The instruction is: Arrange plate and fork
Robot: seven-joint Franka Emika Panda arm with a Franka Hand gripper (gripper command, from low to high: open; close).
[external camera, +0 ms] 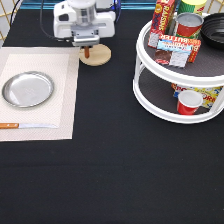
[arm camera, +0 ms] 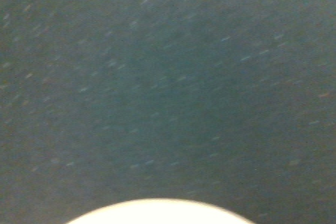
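The shiny silver plate (external camera: 27, 89) lies on a pale placemat (external camera: 62, 100) at the exterior view's left. My gripper (external camera: 87, 49) hangs at the exterior view's top, just over the left edge of a round wooden disc (external camera: 97, 55). A short orange-brown piece of the fork (external camera: 87, 51) sticks down from the hand; the gripper is shut on it and its tines are hidden. The wrist view shows only dark tablecloth and the wooden disc's pale rim (arm camera: 161, 212).
A wooden-handled knife (external camera: 25, 125) lies along the placemat's lower edge. A white two-tier turntable (external camera: 150, 95) at the exterior view's right holds cans, boxes and a red cup (external camera: 189, 102). Black cloth (external camera: 115, 170) covers the table.
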